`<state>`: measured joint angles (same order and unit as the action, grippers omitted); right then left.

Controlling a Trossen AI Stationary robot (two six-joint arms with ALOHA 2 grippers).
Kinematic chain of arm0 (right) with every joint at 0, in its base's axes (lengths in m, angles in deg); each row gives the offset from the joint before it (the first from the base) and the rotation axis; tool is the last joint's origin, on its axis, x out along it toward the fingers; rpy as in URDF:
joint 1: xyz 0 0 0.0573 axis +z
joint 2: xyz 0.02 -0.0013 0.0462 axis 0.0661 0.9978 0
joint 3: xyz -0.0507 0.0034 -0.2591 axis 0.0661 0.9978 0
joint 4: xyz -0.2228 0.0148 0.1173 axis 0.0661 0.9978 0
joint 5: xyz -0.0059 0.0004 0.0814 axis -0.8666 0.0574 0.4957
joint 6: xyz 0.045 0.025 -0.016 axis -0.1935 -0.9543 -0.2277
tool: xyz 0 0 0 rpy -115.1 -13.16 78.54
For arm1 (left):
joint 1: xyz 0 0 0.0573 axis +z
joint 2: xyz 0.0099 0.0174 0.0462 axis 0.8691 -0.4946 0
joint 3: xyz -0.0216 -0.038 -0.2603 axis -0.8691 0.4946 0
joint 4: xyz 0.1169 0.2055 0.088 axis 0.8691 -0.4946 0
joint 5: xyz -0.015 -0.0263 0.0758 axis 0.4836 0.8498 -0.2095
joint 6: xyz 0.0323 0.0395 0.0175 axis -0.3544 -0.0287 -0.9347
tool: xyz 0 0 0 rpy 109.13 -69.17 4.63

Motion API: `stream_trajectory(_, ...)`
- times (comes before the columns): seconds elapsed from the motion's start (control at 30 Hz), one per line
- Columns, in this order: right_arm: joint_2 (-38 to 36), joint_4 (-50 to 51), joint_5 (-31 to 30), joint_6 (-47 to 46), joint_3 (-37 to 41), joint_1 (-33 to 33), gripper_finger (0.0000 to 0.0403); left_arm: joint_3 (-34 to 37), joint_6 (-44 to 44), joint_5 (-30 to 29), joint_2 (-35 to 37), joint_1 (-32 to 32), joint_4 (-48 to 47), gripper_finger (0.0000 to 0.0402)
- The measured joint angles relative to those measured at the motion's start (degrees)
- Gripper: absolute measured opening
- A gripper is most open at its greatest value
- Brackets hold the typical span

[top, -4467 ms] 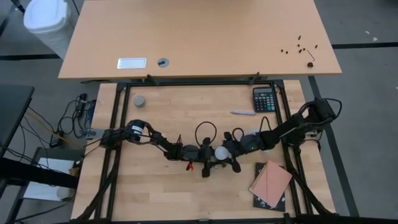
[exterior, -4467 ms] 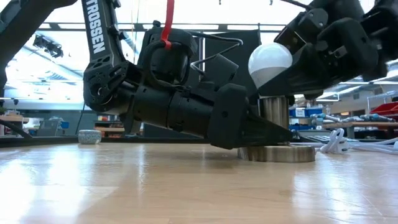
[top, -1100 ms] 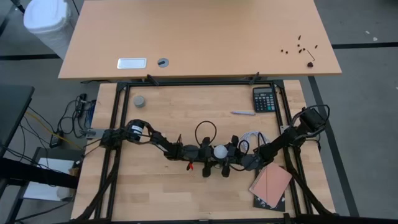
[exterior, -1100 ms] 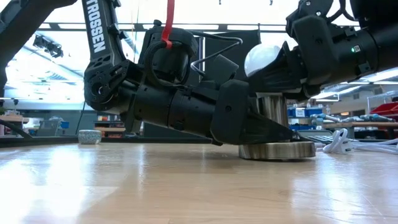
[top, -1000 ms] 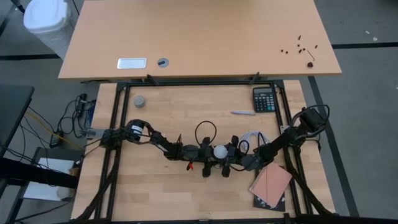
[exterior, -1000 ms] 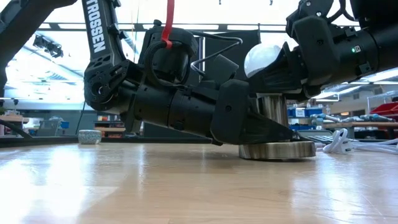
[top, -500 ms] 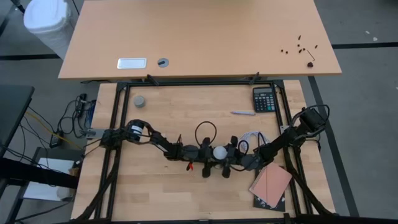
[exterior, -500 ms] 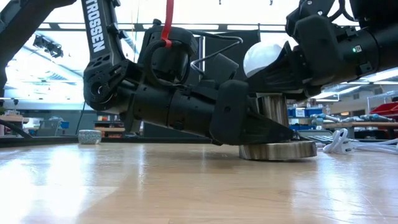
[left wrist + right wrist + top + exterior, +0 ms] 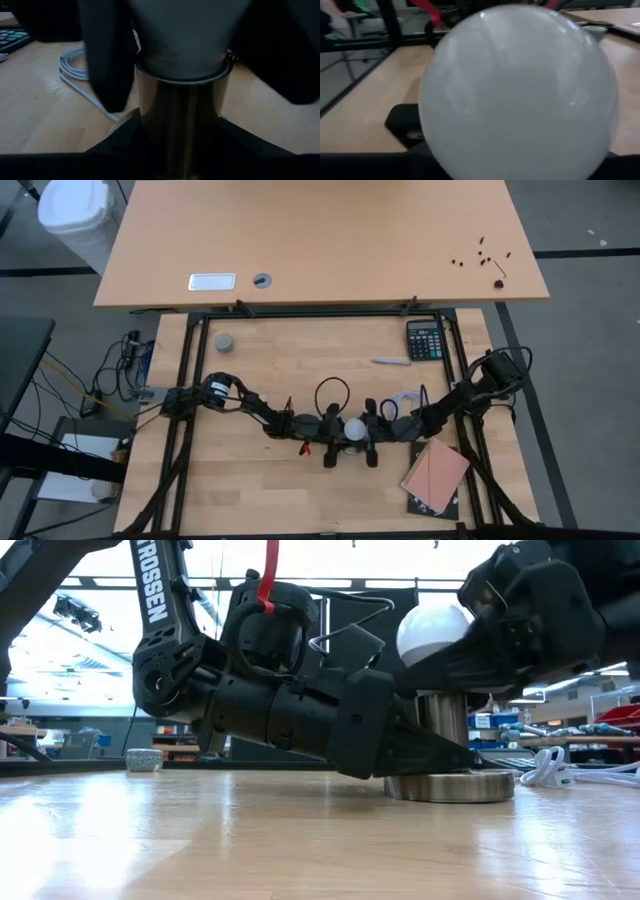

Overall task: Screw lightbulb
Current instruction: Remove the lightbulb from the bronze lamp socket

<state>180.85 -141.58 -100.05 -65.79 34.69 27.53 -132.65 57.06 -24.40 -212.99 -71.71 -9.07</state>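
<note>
Bulb (image 9: 432, 633) sitting in the socket (image 9: 443, 720), mid-table. Right gripper (image 9: 372, 431) clamped around the bulb, left gripper (image 9: 332, 435) pinching the socket. Best to twist gently, keep it straight, base (image 9: 450, 786) pinned flat.

A second light wooden desk (image 9: 320, 240) stands behind the worktop (image 9: 250, 480). The floor (image 9: 590, 360) is grey. Ceiling light strips (image 9: 110, 583) shine in the room.
</note>
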Motion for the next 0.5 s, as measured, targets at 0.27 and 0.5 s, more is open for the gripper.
stream_trajectory(0.27, 0.07, -4.81, 12.69, 3.06, 3.14, -4.54, 0.0176, -0.02, -0.01, -0.09, 0.0, 0.0, -0.23, 0.0189)
stream_trajectory(0.5, 0.09, -5.85, 29.98, 4.38, 3.62, -11.32, 0.0174, -0.02, 0.11, -0.26, -0.02, 0.0, -0.16, 0.0189)
